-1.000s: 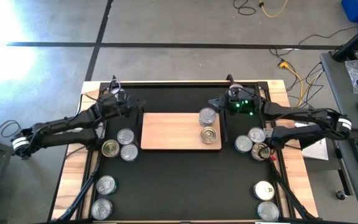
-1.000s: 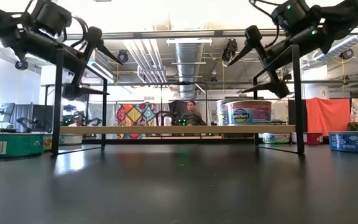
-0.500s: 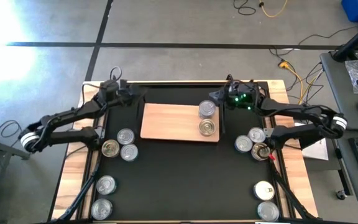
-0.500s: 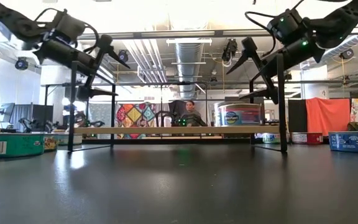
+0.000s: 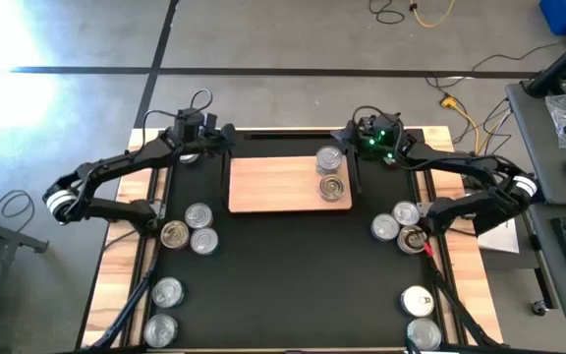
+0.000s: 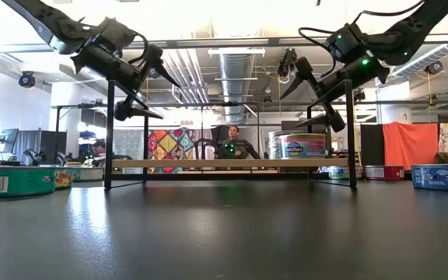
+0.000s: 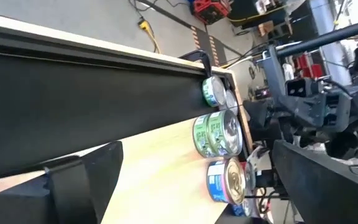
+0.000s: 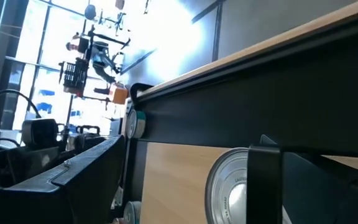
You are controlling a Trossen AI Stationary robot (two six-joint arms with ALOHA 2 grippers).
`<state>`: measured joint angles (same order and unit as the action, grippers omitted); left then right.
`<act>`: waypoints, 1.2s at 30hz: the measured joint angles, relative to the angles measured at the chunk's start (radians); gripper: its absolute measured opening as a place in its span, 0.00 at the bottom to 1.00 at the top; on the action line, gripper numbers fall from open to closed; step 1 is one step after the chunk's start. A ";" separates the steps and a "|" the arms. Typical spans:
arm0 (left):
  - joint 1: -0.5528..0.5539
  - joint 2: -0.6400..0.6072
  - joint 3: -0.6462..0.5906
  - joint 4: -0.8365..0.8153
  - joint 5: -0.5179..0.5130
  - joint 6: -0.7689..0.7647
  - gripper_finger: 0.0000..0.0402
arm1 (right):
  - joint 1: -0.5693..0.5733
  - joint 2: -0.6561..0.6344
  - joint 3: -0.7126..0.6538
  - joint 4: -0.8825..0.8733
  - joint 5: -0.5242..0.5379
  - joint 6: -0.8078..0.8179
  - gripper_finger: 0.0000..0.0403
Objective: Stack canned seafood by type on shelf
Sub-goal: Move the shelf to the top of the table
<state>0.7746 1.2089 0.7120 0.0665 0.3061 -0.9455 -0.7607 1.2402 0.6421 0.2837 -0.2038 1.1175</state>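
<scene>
Three cans sit at the right end of the shelf, the rest scattered on the worktop. We see the left end effector and right end effector spread, empty, flanking the shelf's ends. A low pass could, we judge, nudge the frame or topple those tins.
</scene>
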 joint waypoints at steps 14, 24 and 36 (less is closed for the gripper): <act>0.006 -0.115 -0.026 -0.100 -0.035 0.045 0.99 | -0.005 0.022 0.060 -0.063 -0.005 -0.062 0.91; 0.005 -0.259 -0.028 -0.282 -0.123 0.073 0.99 | 0.082 -0.054 0.060 -0.182 0.055 -0.094 0.91; -0.005 -0.451 -0.028 -0.407 -0.168 0.092 0.99 | 0.101 -0.248 0.060 -0.488 0.095 -0.175 0.91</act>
<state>0.7697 0.7582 0.6838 -0.3408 0.1377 -0.8538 -0.6601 0.9926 0.7021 -0.2047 -0.1087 0.9426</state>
